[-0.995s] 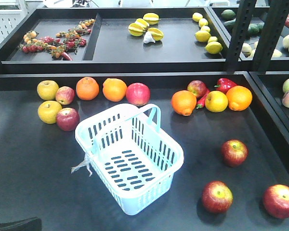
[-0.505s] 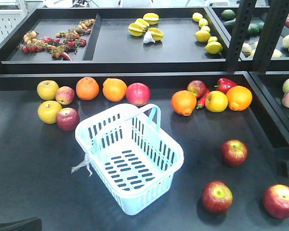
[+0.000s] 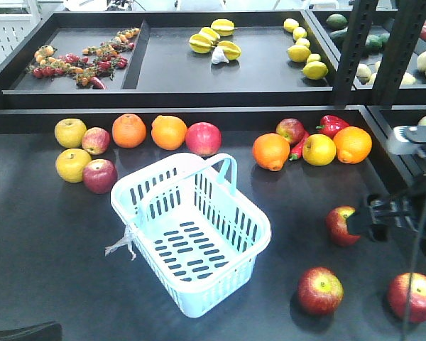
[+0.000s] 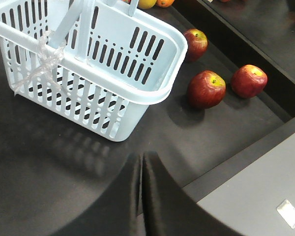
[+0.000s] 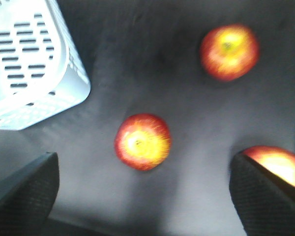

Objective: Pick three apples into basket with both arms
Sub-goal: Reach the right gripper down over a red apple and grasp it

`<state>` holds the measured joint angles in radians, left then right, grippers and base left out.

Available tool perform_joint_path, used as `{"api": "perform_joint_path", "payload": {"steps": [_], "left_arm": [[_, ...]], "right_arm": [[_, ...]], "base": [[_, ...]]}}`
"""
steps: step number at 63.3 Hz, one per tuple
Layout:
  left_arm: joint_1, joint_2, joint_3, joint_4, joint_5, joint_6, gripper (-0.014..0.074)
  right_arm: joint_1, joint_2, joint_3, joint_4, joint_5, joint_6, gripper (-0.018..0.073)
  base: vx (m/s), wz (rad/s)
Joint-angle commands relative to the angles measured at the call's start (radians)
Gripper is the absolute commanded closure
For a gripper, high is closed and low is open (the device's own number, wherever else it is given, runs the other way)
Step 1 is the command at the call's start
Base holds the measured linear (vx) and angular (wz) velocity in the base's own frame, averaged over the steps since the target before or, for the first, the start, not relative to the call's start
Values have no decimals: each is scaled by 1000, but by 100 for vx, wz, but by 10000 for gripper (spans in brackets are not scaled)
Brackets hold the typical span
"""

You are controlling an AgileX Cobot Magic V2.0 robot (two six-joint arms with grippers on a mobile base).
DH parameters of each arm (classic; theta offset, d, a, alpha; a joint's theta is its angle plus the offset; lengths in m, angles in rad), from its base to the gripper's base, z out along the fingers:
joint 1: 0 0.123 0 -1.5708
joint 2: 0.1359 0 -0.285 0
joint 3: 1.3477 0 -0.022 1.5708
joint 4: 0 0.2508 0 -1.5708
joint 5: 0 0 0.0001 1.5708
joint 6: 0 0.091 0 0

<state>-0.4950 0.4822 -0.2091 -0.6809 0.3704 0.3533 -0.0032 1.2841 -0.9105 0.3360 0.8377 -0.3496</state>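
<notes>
The pale blue basket (image 3: 192, 234) stands empty at the middle of the dark table, with a whitish tag (image 3: 121, 245) on its left end. Three red apples lie to its right: one further back (image 3: 339, 226), one in front (image 3: 320, 290) and one at the right edge (image 3: 412, 297). My right gripper (image 5: 143, 194) hangs open above them, with one apple (image 5: 142, 141) just ahead between its wide-apart fingers (image 5: 29, 191) and another (image 5: 278, 167) by the right finger. My left gripper (image 4: 141, 164) is shut and empty, low near the basket's (image 4: 88, 64) corner.
Behind the basket, yellow apples (image 3: 71, 133), oranges (image 3: 129, 130), more red apples (image 3: 203, 138) and a red pepper (image 3: 331, 125) lie in a row. A raised back shelf (image 3: 199, 71) holds lemons and berries. Black uprights (image 3: 355, 50) stand at the right. A wall (image 4: 246, 157) edges the table.
The right arm has come into the front view from the right edge and now partly covers the rear apple. The basket, apples and left arm have not moved.
</notes>
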Motion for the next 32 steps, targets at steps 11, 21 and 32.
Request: {"api": "perform_joint_path", "payload": {"steps": [11, 21, 32], "left_arm": [[-2, -1, -29, -17, -45, 2, 604], [-2, -1, -29, -17, -45, 2, 603], [-2, -1, -29, -17, -45, 2, 603]], "right_arm": [[118, 195, -101, 13, 4, -36, -57], [172, 311, -119, -54, -17, 58, -55], [174, 409, -121, -138, -49, 140, -52]], "base": [[0, 0], [0, 0], [0, 0]]}}
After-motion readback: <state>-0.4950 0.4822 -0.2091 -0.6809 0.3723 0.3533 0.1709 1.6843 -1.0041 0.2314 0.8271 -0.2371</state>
